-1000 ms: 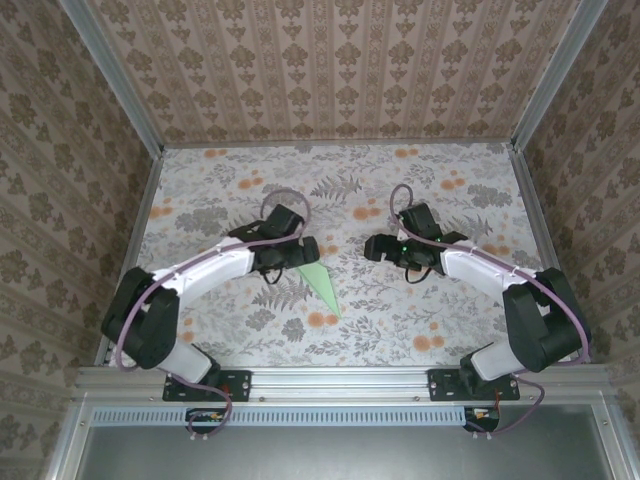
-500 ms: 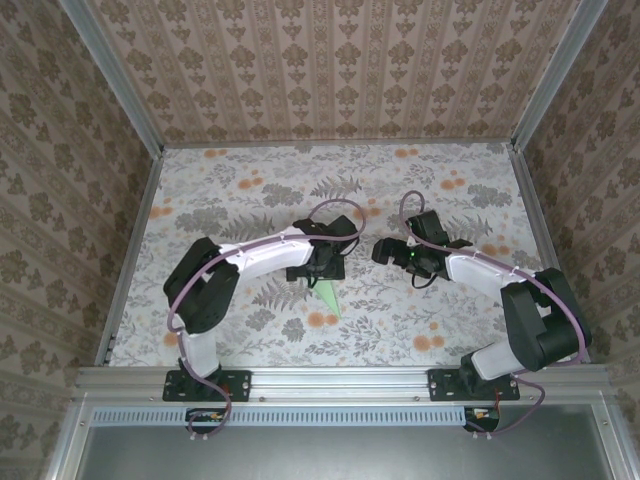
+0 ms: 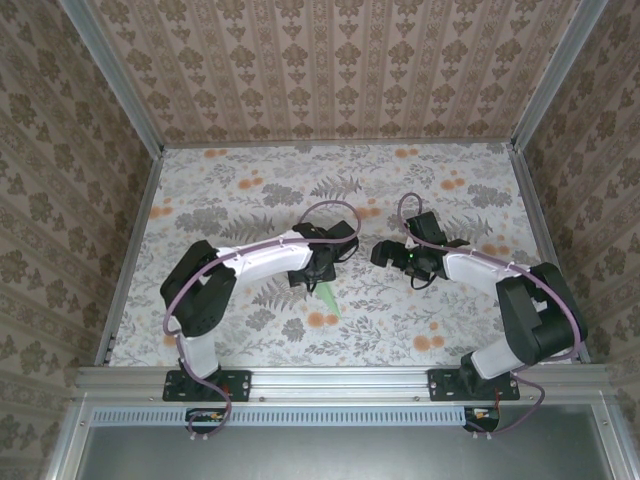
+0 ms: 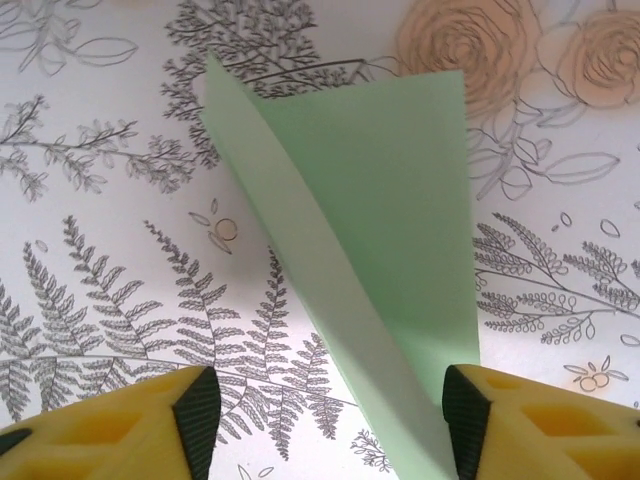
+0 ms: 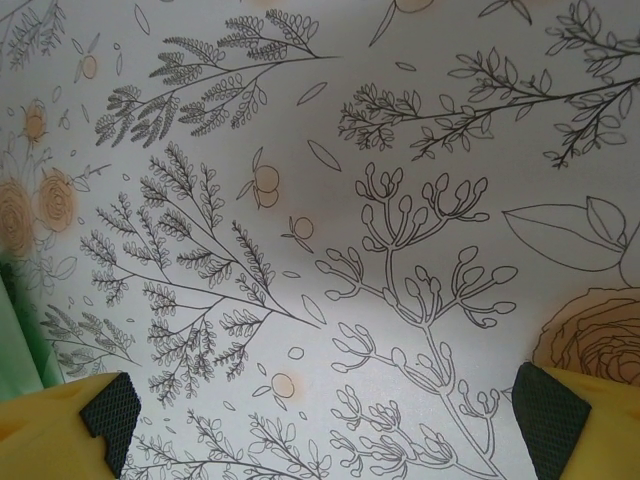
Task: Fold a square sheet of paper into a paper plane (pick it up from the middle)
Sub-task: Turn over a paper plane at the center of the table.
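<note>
The left fingers (image 4: 196,418) stand apart and grip nothing, one pad on either side of the paper plane (image 4: 400,210), which lies on the floral bench (image 4: 90,200). The plane is a pale green pointed fold. Its narrow end sits between the pads, close to the pad on the wrist view's right and clear of the other, and its wide end runs ahead of the fingertips. One flap stands up along a diagonal crease, so the fold is not pressed flat. Judgement: the fingers straddle the narrow end to pinch the body for lifting or creasing, and no grip is yet made. The right fingers (image 5: 545,415) are spread wide and empty above bare bench, with a sliver of green paper beyond their left pad. Judgement: this arm waits just beside the work, ready to assist and clear of the left arm.
</note>
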Robot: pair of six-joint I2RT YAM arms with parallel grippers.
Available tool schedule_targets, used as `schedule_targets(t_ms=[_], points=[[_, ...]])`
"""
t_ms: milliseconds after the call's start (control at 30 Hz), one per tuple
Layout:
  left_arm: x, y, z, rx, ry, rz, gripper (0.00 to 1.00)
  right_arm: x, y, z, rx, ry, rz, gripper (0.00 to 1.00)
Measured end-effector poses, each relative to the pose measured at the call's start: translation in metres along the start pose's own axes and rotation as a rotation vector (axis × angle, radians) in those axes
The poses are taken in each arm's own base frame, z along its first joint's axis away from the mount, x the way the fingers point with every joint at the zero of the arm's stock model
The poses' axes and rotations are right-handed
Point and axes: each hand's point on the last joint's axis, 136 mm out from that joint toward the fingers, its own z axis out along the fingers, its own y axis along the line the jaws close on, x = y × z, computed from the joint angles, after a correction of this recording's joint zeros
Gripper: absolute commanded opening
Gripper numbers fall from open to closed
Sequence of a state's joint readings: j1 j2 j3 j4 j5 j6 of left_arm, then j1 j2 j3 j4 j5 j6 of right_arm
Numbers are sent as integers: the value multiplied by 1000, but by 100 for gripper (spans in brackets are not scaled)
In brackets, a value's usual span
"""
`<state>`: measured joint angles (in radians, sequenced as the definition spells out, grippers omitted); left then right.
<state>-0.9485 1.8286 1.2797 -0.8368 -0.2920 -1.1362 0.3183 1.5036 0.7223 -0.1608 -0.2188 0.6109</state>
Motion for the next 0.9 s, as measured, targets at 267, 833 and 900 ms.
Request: schedule_targets(t_ms=[267,833,900], points=[[-1,-4,4,25,-16,-55,29,2,2,1,-12,13,1,99],[-28,-28,-48,285,-142,-5,0,2,0,1,-3,14,0,98],[-34,-36,-64,373,-180,3,0,-2,-2,-3,5,-6,0,98]])
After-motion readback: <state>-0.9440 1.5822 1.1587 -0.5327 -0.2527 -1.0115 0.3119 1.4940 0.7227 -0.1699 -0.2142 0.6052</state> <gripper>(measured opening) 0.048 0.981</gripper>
